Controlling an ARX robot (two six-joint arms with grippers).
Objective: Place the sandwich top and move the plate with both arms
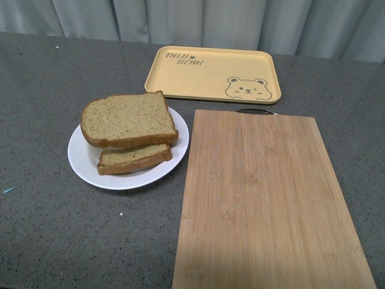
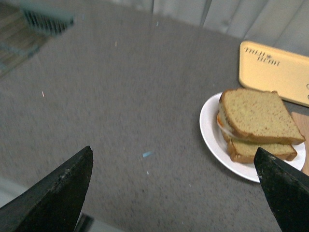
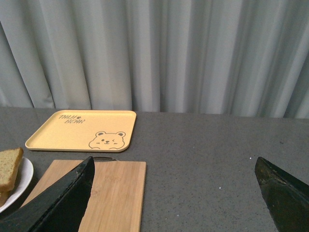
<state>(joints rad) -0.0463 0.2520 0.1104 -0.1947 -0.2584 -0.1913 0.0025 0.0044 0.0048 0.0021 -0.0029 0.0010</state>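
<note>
From the front, the sandwich top (image 1: 128,118) lies askew on a smaller slice (image 1: 133,160), both stacked on the plate (image 1: 81,158) at the left of the grey counter (image 1: 48,235). A bamboo board (image 1: 264,198) lies just beside the plate on its right, and a yellow bear tray (image 1: 210,73) sits behind them. In the left wrist view, the left hand (image 2: 173,151) hovers over the counter with its fingers spread wide apart and nothing between them, and the plated sandwich lies near one fingertip. In the right wrist view, the right hand (image 3: 174,159) is likewise spread and empty. It is above the counter near the board's handle end, with the tray beyond and a grey curtain (image 3: 169,53) behind.
</note>
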